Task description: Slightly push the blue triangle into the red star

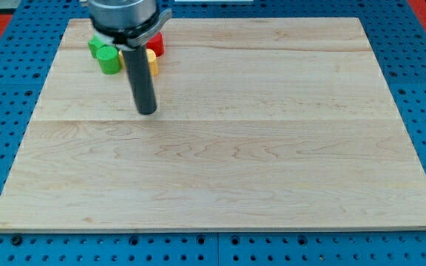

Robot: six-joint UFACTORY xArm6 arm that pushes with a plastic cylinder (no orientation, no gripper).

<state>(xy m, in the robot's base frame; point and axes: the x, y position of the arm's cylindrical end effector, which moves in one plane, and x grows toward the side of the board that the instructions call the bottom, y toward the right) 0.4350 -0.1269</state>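
A green block point(105, 56), part cylinder by its look, sits at the tabletop's point(272, 162) upper left. My tip point(146, 112) rests below it, apart. A yellow block point(151, 62) and red block point(156, 43) peek behind my rod; blue triangle hidden; my tool has no jaws

My tip point(146, 111) low, rod upright above

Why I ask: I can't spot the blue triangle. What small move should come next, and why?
Probably ease my tip toward the view's right, clear of the cluster. It stands on bare wood below the green blocks, yellow block and red block. No blue triangle shows; it is perhaps hidden behind the arm.
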